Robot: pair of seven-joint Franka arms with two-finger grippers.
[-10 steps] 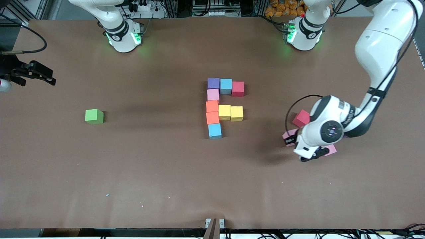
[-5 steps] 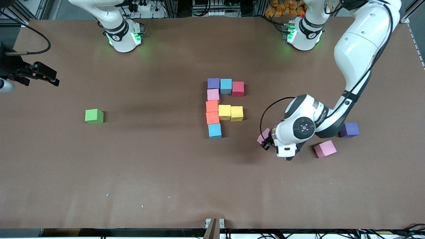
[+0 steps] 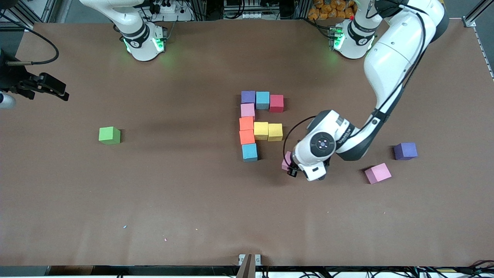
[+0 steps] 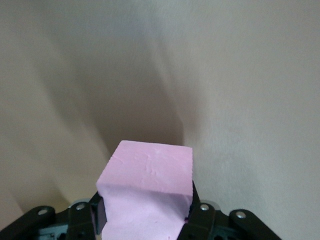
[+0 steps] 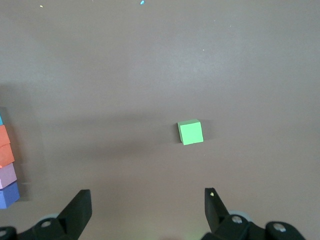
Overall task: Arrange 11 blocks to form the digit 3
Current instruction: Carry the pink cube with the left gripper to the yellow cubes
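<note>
Several blocks lie joined mid-table: a purple [image 3: 248,97], light blue [image 3: 263,100] and red [image 3: 276,103] row, then a column of pink [image 3: 247,110], two orange [image 3: 246,130] and light blue [image 3: 249,151], with two yellow [image 3: 268,131] branching toward the left arm's end. My left gripper [image 3: 290,165] is shut on a pink block [image 4: 147,187], over bare table beside the lower light blue block. My right gripper [image 3: 58,91] waits open and empty at the right arm's end of the table.
A loose pink block [image 3: 378,173] and a loose purple block [image 3: 405,151] lie toward the left arm's end. A green cube [image 3: 109,135] sits alone toward the right arm's end, also seen as the green cube [image 5: 190,132] under the right wrist.
My left arm has carried the pink block from the loose blocks toward the joined group, uncovering the loose purple and pink blocks. The right arm has barely moved.
</note>
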